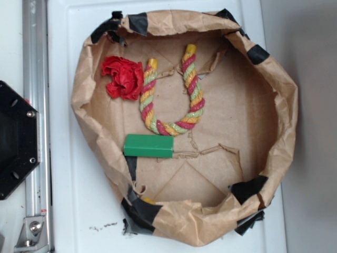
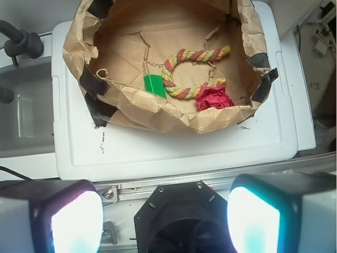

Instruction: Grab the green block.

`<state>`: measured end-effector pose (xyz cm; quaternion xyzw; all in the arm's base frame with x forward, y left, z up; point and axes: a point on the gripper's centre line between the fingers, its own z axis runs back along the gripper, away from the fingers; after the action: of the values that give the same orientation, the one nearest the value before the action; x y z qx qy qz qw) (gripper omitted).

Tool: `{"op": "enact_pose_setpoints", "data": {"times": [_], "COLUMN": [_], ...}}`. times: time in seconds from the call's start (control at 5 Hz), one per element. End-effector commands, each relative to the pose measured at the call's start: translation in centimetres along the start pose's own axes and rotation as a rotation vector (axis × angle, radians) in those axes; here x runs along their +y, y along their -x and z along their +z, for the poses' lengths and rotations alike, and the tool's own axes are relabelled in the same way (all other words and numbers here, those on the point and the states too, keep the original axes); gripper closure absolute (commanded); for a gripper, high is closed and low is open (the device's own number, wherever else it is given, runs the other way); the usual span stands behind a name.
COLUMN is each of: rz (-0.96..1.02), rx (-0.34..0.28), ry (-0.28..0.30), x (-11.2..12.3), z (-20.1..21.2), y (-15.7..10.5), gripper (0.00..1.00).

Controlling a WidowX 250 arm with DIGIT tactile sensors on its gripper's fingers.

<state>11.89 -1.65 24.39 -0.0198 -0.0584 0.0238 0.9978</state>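
The green block (image 1: 148, 146) lies flat on the brown paper floor of a paper-lined basin (image 1: 274, 79), near its left wall and just below the rope's bend. In the wrist view the green block (image 2: 154, 84) shows as a small green patch behind the near paper wall. My gripper (image 2: 166, 221) is open, its two pale fingertips (image 2: 76, 221) wide apart with nothing between them. It hangs well back from the basin, over the robot's black base (image 2: 179, 211). The gripper does not show in the exterior view.
A red-yellow-green twisted rope (image 1: 171, 95) curves in a U above the block. A crumpled red cloth (image 1: 124, 78) lies at the upper left of the basin. The paper walls stand high with black tape patches (image 1: 142, 211). A metal rail (image 1: 34, 63) and black mount (image 1: 16, 139) sit left.
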Motion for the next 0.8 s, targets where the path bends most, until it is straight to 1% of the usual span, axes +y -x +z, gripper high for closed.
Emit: {"op": "enact_pose_setpoints", "data": {"times": [0.0, 0.2, 0.4, 0.6], "rz": [0.0, 0.104, 0.026, -0.008], "rx": [0.0, 0.095, 0.079, 0.088], "ry": [0.0, -0.125, -0.056, 0.078], "x": [0.0, 2.0, 2.9, 3.0], "z": [0.0, -5.5, -10.9, -15.2], "y": [0.0, -4.5, -8.3, -11.0], "gripper": [0.0, 0.0, 0.0, 0.0]}}
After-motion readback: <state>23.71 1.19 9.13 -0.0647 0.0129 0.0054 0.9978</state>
